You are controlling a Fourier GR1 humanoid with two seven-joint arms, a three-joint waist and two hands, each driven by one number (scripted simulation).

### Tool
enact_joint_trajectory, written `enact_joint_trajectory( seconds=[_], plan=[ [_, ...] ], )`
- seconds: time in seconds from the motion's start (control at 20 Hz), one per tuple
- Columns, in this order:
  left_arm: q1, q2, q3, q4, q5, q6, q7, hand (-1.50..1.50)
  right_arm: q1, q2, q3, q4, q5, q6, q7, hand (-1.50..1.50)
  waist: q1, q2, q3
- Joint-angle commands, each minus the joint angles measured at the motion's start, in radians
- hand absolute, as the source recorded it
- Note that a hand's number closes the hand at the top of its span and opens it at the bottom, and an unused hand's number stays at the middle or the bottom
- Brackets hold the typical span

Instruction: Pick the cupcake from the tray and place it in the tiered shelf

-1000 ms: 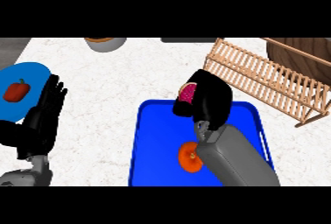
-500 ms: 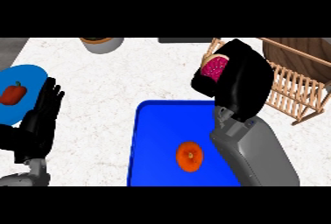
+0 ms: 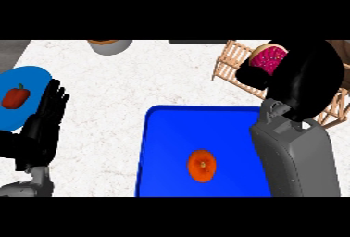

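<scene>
A cupcake (image 3: 269,58) with pink sprinkled frosting sits in my right hand (image 3: 301,78), whose black fingers curl round it. The hand holds it in the air over the wooden tiered shelf (image 3: 231,61) at the upper right, above the shelf's slats. The blue tray (image 3: 167,148) lies below in the middle of the counter, with my right forearm crossing its right side. My left hand (image 3: 42,125) rests open at the left edge, fingers up.
An orange fruit (image 3: 202,165) lies on the tray. A blue plate (image 3: 27,90) at the far left carries a red bell pepper (image 3: 15,96). A grey bowl (image 3: 109,45) stands at the counter's back edge.
My right hand has carried the cupcake up and to the right, off the tray and over the wooden shelf. The left hand has stayed still.
</scene>
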Motion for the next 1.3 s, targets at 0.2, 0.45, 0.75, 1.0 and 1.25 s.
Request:
enact_joint_trajectory(
  seconds=[0.2,0.45,0.75,1.0,1.25],
  plan=[
    [0.019,-0.007,-0.001,-0.059,-0.017,0.004,0.04,0.0,0.04,-0.006,-0.166,-0.006,0.008,-0.04,0.011,1.5,0.013,0.004,0.001],
    [-0.003,-0.036,0.003,0.049,-0.03,-0.015,-0.054,0.0,0.037,-0.014,-0.251,0.134,0.013,-0.185,-0.086,1.5,0.014,0.008,0.001],
    [-0.053,-0.011,0.029,-0.015,-0.023,-0.026,0.069,0.0,-0.025,-0.092,-0.342,0.297,-0.058,-0.289,-0.197,1.5,0.016,0.007,0.001],
    [-0.017,-0.079,-0.013,-0.038,-0.074,0.017,0.046,0.0,-0.032,-0.089,-0.316,0.405,-0.054,-0.296,-0.199,1.5,0.015,0.006,0.001],
    [-0.068,-0.041,0.035,0.06,-0.048,-0.034,-0.008,0.0,-0.012,-0.137,-0.468,0.487,-0.247,-0.528,-0.348,-1.5,0.014,0.009,0.001]
  ],
)
